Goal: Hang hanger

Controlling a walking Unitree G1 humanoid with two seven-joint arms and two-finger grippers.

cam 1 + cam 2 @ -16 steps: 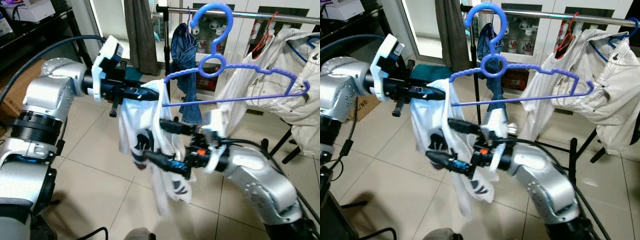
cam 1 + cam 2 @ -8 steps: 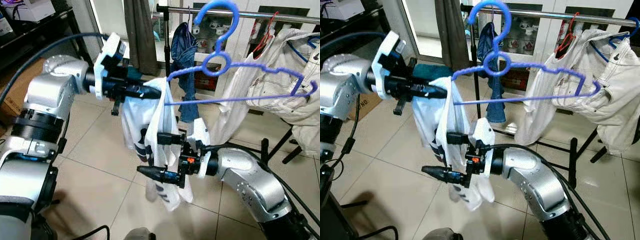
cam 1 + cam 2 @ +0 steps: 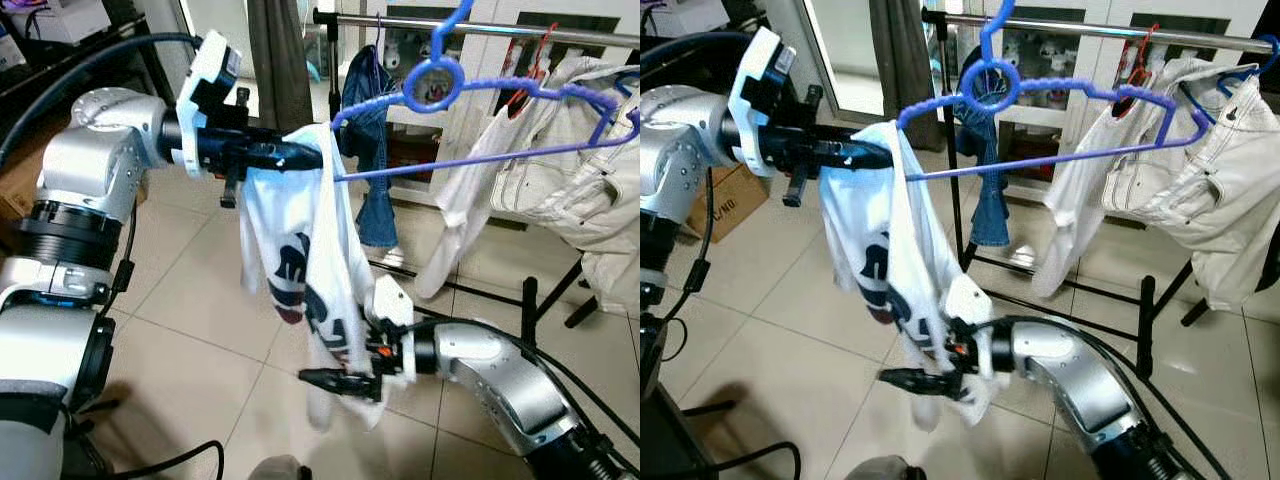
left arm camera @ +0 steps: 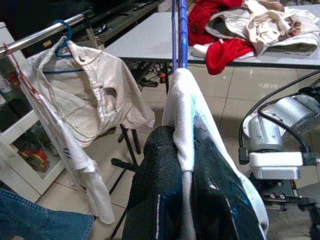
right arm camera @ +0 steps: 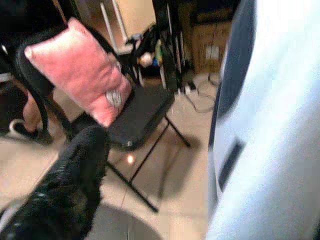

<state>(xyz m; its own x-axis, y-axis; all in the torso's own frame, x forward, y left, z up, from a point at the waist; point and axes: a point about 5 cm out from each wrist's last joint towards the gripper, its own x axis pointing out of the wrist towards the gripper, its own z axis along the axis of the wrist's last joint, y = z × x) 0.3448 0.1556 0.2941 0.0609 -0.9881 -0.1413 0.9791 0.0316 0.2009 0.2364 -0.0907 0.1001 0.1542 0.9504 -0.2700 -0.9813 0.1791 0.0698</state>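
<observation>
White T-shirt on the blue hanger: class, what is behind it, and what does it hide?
Behind the T-shirt hang jeans on the rail. The hanger's near shoulder and part of the right gripper are covered.

We can read almost no text here. The cardboard box (image 3: 728,200) at the left edge carries black letters, perhaps "NO.", and the shirt (image 3: 305,280) print stays unreadable.
</observation>
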